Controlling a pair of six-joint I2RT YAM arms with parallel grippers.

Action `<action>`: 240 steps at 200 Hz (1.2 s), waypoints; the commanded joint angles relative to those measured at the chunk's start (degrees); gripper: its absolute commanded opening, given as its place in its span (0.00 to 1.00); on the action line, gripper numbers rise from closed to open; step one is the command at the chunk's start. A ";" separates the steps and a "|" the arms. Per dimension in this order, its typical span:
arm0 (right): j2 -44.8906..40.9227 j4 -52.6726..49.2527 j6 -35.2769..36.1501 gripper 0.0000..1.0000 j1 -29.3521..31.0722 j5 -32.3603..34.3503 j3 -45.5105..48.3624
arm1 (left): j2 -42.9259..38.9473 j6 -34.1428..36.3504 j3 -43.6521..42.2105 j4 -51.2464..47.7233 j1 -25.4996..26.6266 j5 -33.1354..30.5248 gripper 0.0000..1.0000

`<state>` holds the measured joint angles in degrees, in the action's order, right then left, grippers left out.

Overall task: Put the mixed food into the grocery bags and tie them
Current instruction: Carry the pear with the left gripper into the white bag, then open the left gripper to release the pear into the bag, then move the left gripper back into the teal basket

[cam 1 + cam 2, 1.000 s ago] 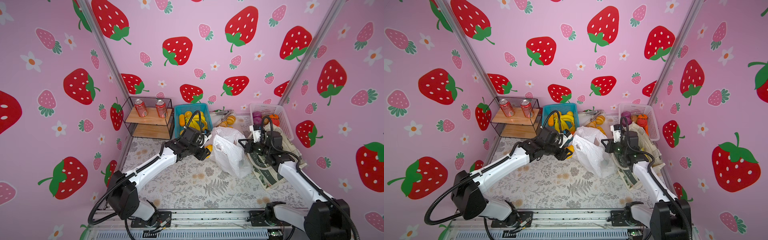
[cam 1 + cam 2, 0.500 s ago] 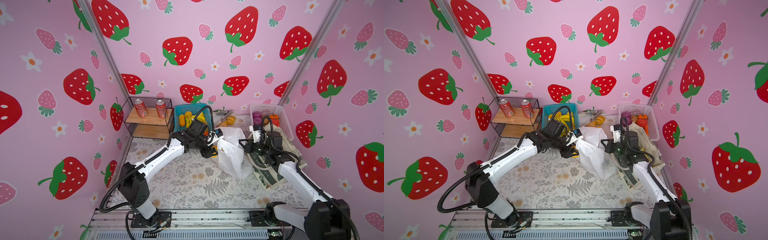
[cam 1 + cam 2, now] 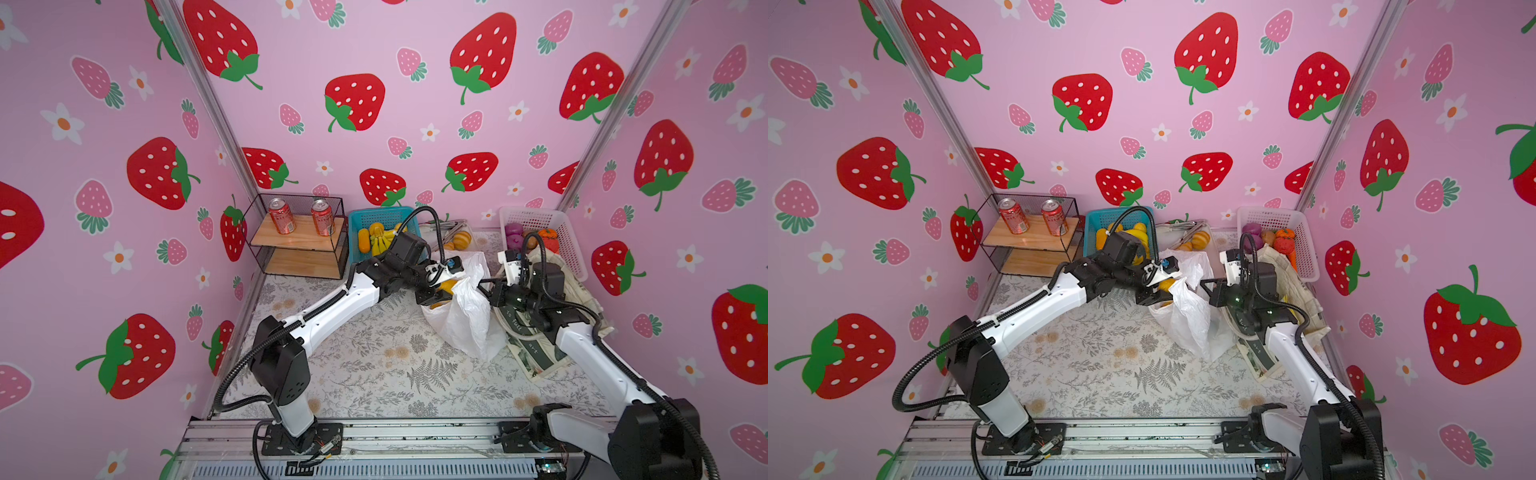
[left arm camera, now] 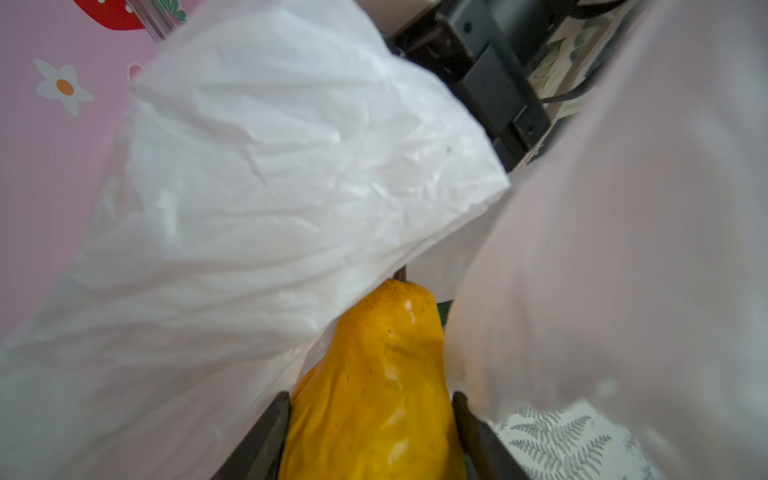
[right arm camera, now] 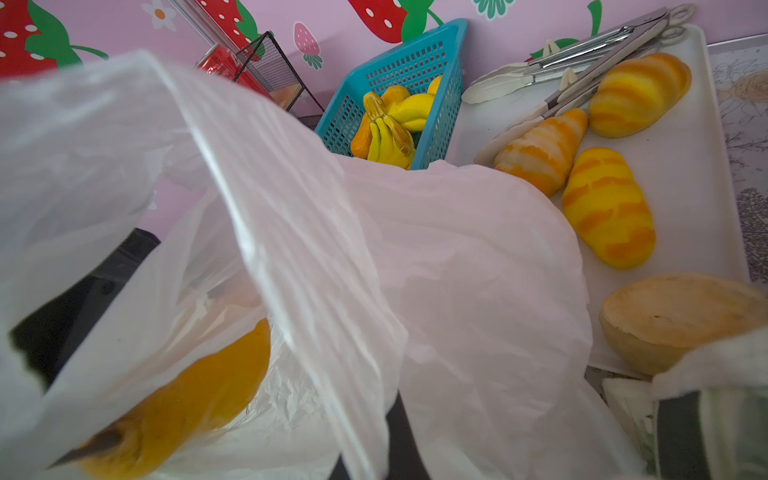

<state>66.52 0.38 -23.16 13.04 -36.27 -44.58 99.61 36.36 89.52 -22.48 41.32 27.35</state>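
A yellow-orange toy fruit sits between the jaws of my left gripper, which is shut on it. In both top views that left gripper pokes the fruit into the mouth of the white plastic bag. My right gripper is shut on a strip of the bag's rim and holds it up; the fruit shows through the thin plastic. The cream canvas tote lies flat under the right arm.
A blue basket with toy bananas stands at the back. A white tray with striped rolls and metal tongs is beside it. At the back right is a white basket with purple onions, at the back left a wire shelf with red cans.
My left arm has swung right from beside the blue basket to the bag's mouth, carrying the yellow fruit. The right gripper has kept its hold on the bag.
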 commanded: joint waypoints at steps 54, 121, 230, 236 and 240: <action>-0.70 0.59 0.02 0.01 0.40 0.83 -0.03 | 3.79 -0.98 -7.85 15.62 1.06 -6.60 0.50; -1.57 0.60 0.31 0.01 0.23 3.51 0.20 | -1.55 -8.37 -18.85 23.22 1.03 -4.19 0.74; -0.73 1.10 0.92 0.01 0.15 4.46 0.02 | -19.15 -23.54 -31.86 27.95 -4.43 -1.80 0.78; -0.52 1.28 0.89 0.01 0.17 4.29 0.10 | -20.42 -25.80 -33.25 29.08 -5.93 -1.13 0.78; -0.36 1.44 0.84 0.01 0.21 4.27 0.17 | -21.21 -27.22 -34.13 30.02 -6.97 -0.72 0.78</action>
<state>66.24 0.40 -23.05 13.23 -32.53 -44.58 83.13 17.61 59.00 2.68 39.07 23.90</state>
